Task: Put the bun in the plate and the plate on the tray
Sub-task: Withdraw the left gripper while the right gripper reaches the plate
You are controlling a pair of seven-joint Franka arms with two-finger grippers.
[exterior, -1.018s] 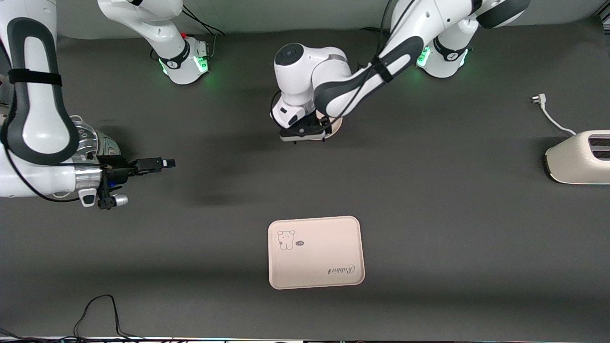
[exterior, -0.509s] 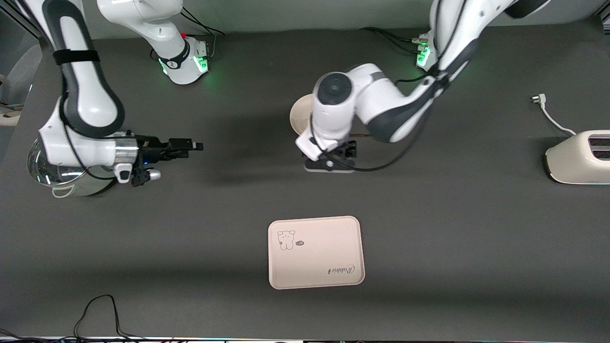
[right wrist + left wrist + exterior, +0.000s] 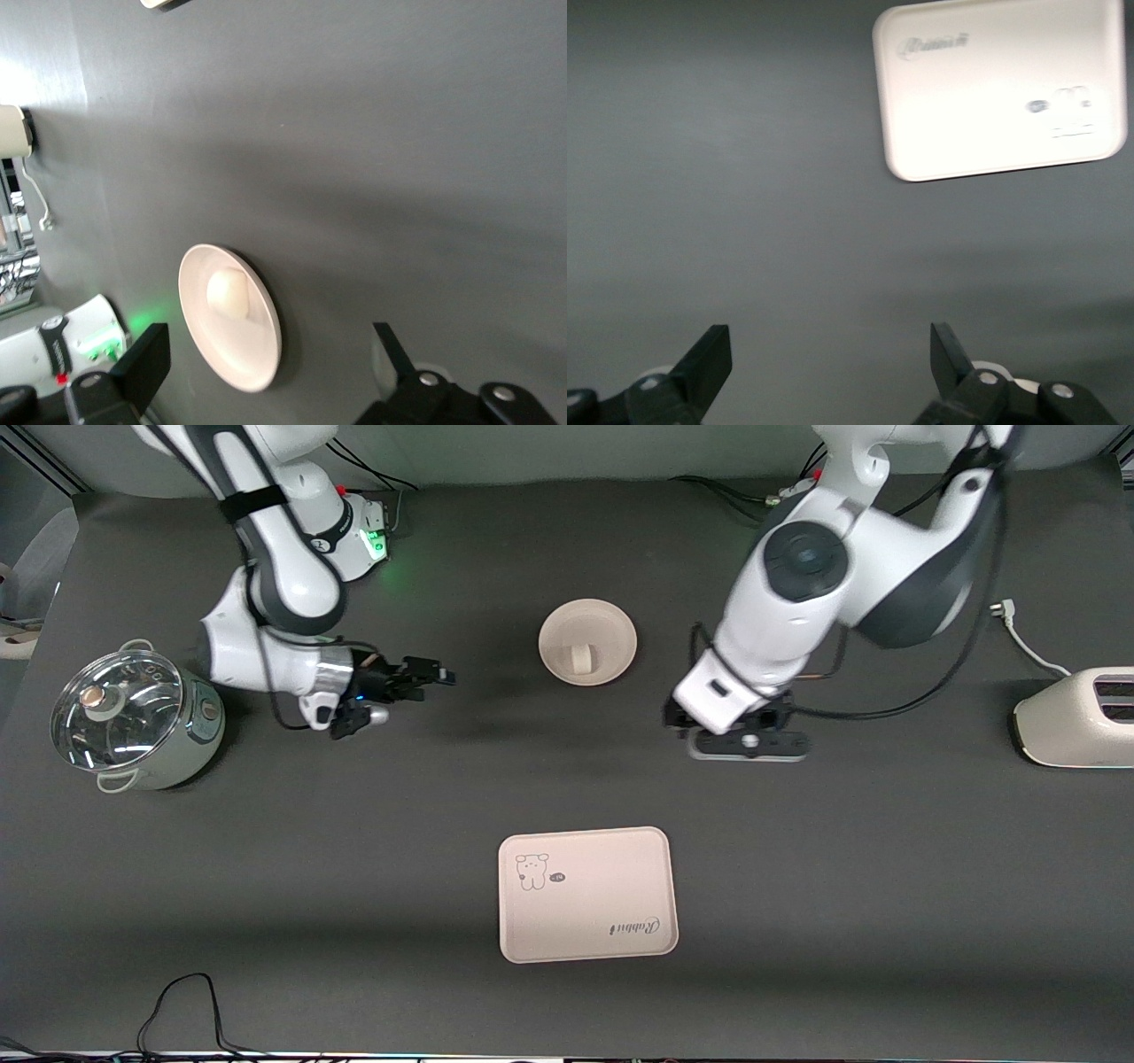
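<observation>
Small off-white bun [image 3: 581, 660] sat in round cream plate [image 3: 611, 624], just released; left gripper [image 3: 749, 744], fingers spread, had pulled away. Right gripper [image 3: 434, 677], also spread, neared plate. Rectangular cream tray [image 3: 620, 859] awaited next.

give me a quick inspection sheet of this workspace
surface: dark grey table, one flat mat
job's things: bun lies in the plate; tray nearer the front camera, bare, plate not on it
clutter: glass-lidded pot at the right arm's end; toaster at the left arm's end
grippers: left gripper open, empty, over bare table toward the left arm's end from the plate; right gripper open, empty, beside the plate toward the right arm's end
cables: toaster cord unplugged; black cable at the table's near edge
surroundings: pale wall behind the table; clear chair-like object beyond the table's edge
</observation>
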